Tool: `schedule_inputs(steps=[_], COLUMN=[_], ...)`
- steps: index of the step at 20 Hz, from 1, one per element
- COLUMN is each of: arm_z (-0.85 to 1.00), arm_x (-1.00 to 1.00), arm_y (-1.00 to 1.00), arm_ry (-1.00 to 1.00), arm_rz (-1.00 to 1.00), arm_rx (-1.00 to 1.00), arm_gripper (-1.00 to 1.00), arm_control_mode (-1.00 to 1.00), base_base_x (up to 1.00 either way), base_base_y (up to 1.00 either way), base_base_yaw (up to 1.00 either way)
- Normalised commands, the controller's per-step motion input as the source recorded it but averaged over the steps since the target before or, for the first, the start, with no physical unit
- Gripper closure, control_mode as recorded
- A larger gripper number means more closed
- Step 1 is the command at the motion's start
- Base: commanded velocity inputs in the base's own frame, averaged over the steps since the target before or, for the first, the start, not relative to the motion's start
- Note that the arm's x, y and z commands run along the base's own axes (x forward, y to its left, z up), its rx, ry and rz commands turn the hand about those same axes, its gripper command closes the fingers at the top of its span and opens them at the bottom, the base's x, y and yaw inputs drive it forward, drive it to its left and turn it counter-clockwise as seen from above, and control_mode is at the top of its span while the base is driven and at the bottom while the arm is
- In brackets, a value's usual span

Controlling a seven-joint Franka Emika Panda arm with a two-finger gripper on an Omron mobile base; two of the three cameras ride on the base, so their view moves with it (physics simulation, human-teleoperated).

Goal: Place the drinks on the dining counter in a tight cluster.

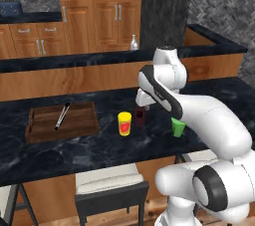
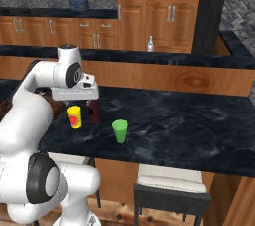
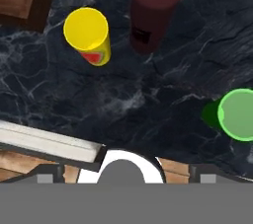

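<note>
Maroon bottle (image 3: 150, 13) upright on dining counter (image 3: 148, 94), ahead of fingers; finger state unclear, yellow cup (image 3: 88, 35) beside.

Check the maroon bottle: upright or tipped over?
Upright. The maroon bottle stands on the dining counter beside the yellow cup, base down in both base views.

Both base views look forward and down over the arm at the dining counter (image 1: 60, 155), from behind-left and behind-right. The hand view looks steeply down, close above that counter's marble top.
</note>
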Motion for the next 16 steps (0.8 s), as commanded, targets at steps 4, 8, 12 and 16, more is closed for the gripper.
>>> schedule_inputs(steps=[4, 8, 12, 16], arm_z=[0.17, 0.13, 0.07, 0.00], arm_x=[-0.55, -0.51, -0.50, -0.54], arm_y=[-0.02, 0.00, 0.00, 0.00], arm_ry=[0.00, 0.00, 0.00, 0.00], arm_rz=[0.00, 0.00, 0.00, 0.00], arm_rx=[0.00, 0.00, 0.00, 0.00], arm_gripper=[-1.00, -1.00, -1.00, -1.00], arm_control_mode=[-1.00, -1.00, -1.00, -1.00], base_base_x=[0.00, 0.00, 0.00, 0.00], base_base_y=[0.00, 0.00, 0.00, 0.00], base_base_yaw=[0.00, 0.00, 0.00, 0.00])
